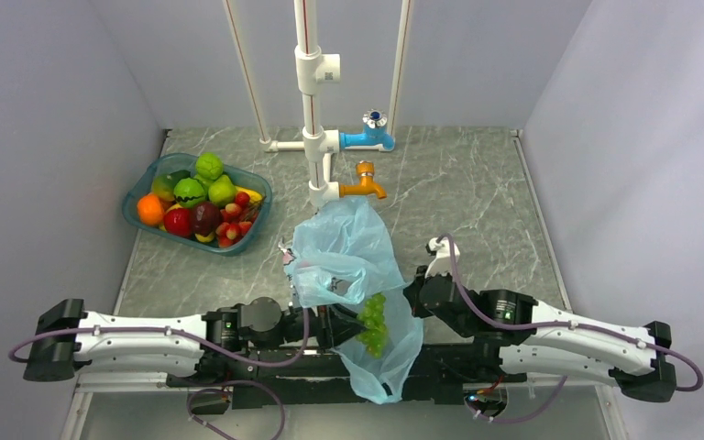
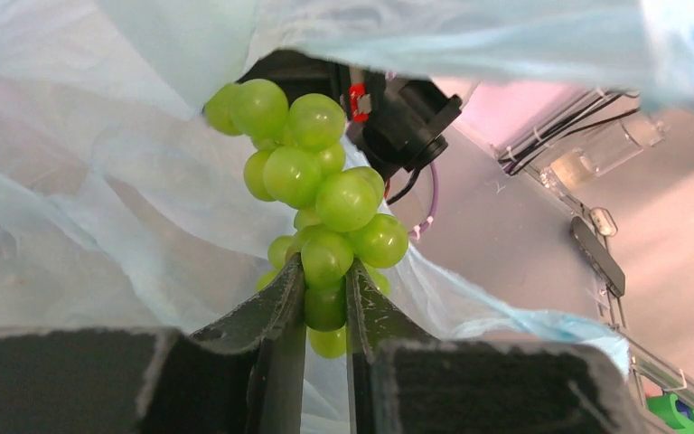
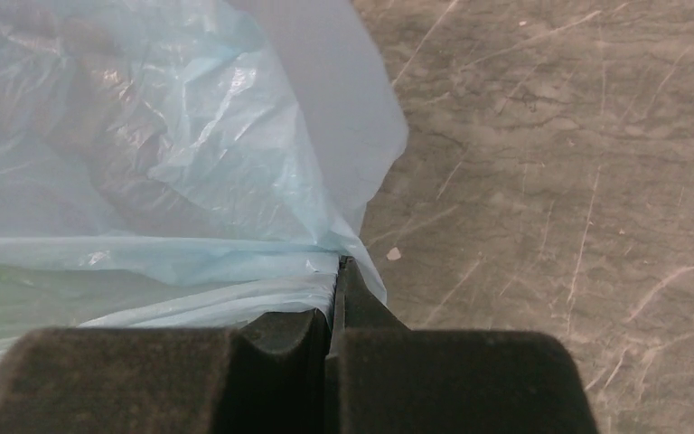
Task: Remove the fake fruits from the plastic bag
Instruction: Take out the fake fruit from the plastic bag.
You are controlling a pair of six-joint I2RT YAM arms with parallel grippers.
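The light-blue plastic bag (image 1: 348,252) lies crumpled between my two arms near the table's front edge. A light-green grape bunch (image 1: 373,324) pokes out of its open near side. My left gripper (image 1: 344,323) is shut on the lower grapes of the grape bunch (image 2: 321,194), fingers (image 2: 271,303) pinching it inside the bag's mouth. My right gripper (image 1: 414,291) is shut on the edge of the bag (image 3: 172,172), fingers (image 3: 352,298) pressed together with the film between them. An orange (image 1: 150,210), a maroon plum-like fruit (image 1: 205,217) and a round green one (image 1: 189,192) lie in the basket.
A teal basket (image 1: 255,186) with several fruits, strawberries and a banana stands at the back left. A white pipe stand (image 1: 309,101) with a blue tap (image 1: 371,136) and an orange tap (image 1: 364,181) rises behind the bag. Grey walls enclose the table.
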